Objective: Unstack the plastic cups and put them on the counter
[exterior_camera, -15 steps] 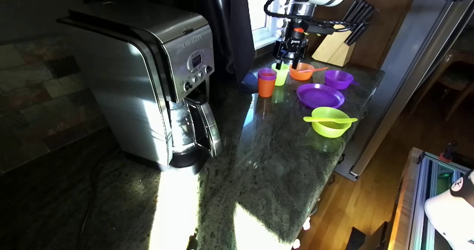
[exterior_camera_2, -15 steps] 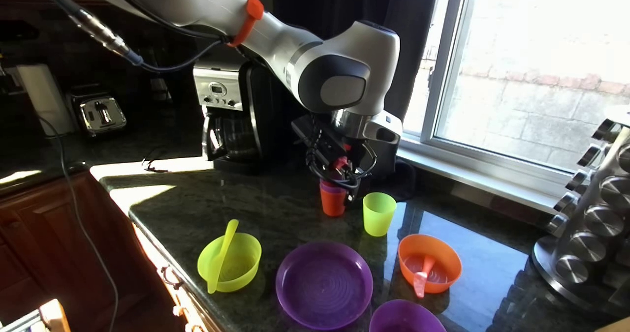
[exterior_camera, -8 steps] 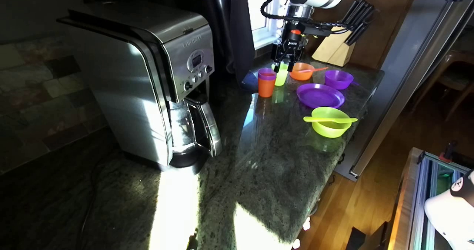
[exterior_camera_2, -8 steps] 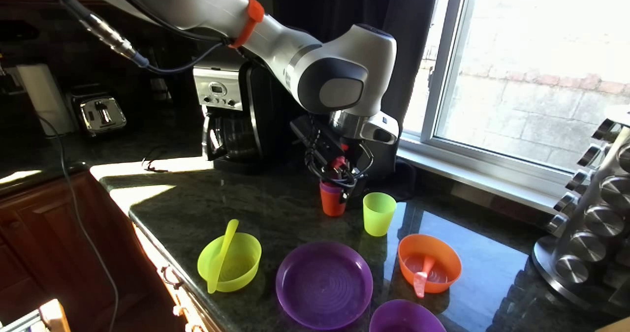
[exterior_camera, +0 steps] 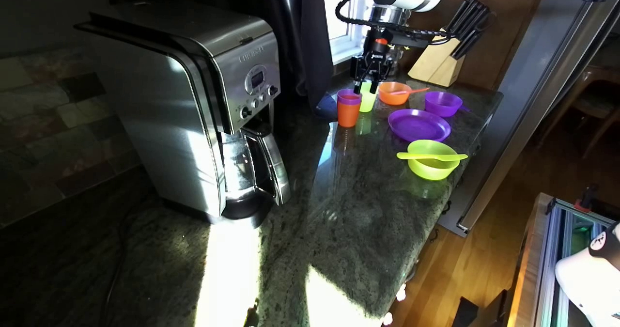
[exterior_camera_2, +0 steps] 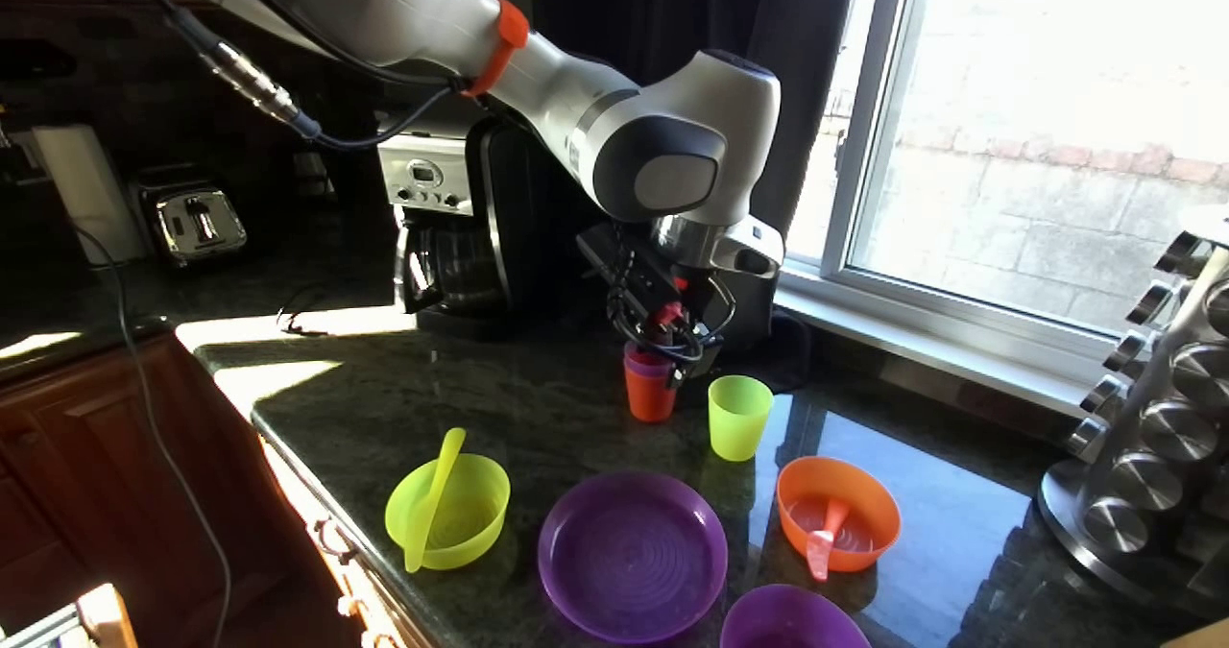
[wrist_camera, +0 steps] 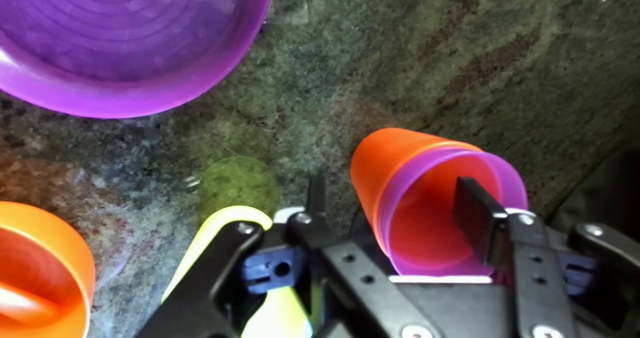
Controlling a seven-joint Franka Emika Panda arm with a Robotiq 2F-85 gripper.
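Note:
On the dark speckled counter (exterior_camera: 358, 215) stands a stack of plastic cups. The purple cup (exterior_camera_2: 641, 360) sits nested in the orange cup (exterior_camera_2: 651, 403), its rim showing above. My gripper (exterior_camera: 365, 86) hangs pointing down beside this stack, over the green cup's side in that view. Seen from the wrist, the gripper (wrist_camera: 392, 203) has its jaws apart, nothing pinched between them. Its right finger (wrist_camera: 472, 213) overlaps the mouth of the purple cup (wrist_camera: 512, 185); whether it reaches inside, I cannot tell. A single green cup (exterior_camera_2: 739, 418) stands nearby, partly hidden by the left finger in the wrist view.
Around the cups lie a purple plate (exterior_camera_2: 634, 557), an orange bowl (exterior_camera_2: 879, 494) with a spoon, a purple bowl (exterior_camera: 443, 105) and a green bowl (exterior_camera: 431, 171) with a spoon across it. A coffee maker (exterior_camera: 247, 85), knife block (exterior_camera: 438, 60) and spice rack (exterior_camera_2: 1152, 437) stand farther off.
My gripper has shifted toward the nested cups, leftward in an exterior view, and its fingers have come partly closer together. The cups and dishes have stayed in place.

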